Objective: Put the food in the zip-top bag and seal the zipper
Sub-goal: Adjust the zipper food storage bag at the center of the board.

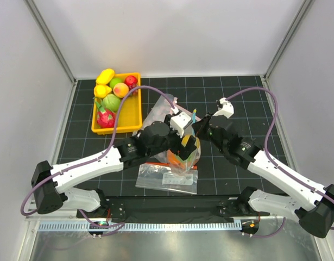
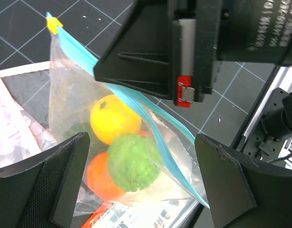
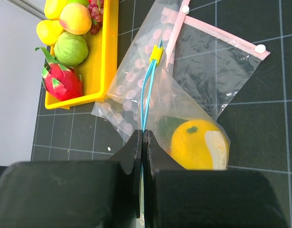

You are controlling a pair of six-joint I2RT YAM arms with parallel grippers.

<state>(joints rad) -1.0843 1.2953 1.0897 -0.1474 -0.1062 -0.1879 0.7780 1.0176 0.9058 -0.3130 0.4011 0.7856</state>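
The zip-top bag (image 2: 70,85) stands upright mid-table, with food inside: a yellow fruit (image 2: 115,118), a green one (image 2: 134,161) and an orange one (image 2: 100,175). Its teal zipper (image 2: 136,102) runs diagonally from a yellow slider (image 2: 53,23). My left gripper (image 2: 142,142) is open wide, its fingers (image 2: 65,180) on either side of the bag's lower part, apart from it. My right gripper (image 3: 142,135) is shut on the zipper (image 3: 146,95), below the slider (image 3: 157,52). From above, the two grippers, left (image 1: 184,145) and right (image 1: 202,126), meet over the bag (image 1: 183,159).
A yellow tray (image 1: 131,111) at the back left holds several toy fruits, among them a dragon fruit (image 1: 105,117). A dotted clear bag with a pink strip (image 3: 217,33) lies behind the zip-top bag. A flat bag with a red-orange strip (image 1: 167,178) lies in front.
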